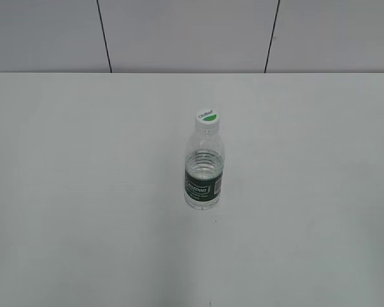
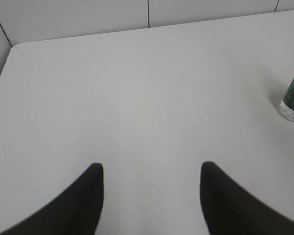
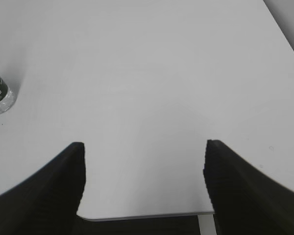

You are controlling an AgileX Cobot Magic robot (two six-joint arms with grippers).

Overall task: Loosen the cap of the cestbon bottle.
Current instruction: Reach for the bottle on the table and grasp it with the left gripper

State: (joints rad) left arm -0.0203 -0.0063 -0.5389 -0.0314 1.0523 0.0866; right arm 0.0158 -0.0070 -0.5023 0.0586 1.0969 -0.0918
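I count one small clear ribbed plastic water bottle with a dark green wrap label (image 1: 204,173), standing upright on the plain white table (image 1: 83,192), and one small round white plastic screw cap with a green leaf-like mark (image 1: 208,118) seated on its neck. Taking the bottle as my landmark, bare tabletop lies all around it, and the pale panelled wall (image 1: 185,35) with two dark seams rises well behind it. I have two grippers, neither visible in the exterior view. On my left wrist camera the left gripper (image 2: 152,188) shows its two dark fingers spread wide with only table between them; the bottle's lower body sits at the far right edge of that view, well apart from the fingers, ahead and off to the right, its cap cut off by the frame. On my right wrist camera the right gripper (image 3: 144,178) is likewise spread wide and holds nothing, hovering over the table's near edge; the bottle's base and a strip of label with a barcode show at the far left edge, well apart from the fingers. Neither gripper touches the bottle or the cap.
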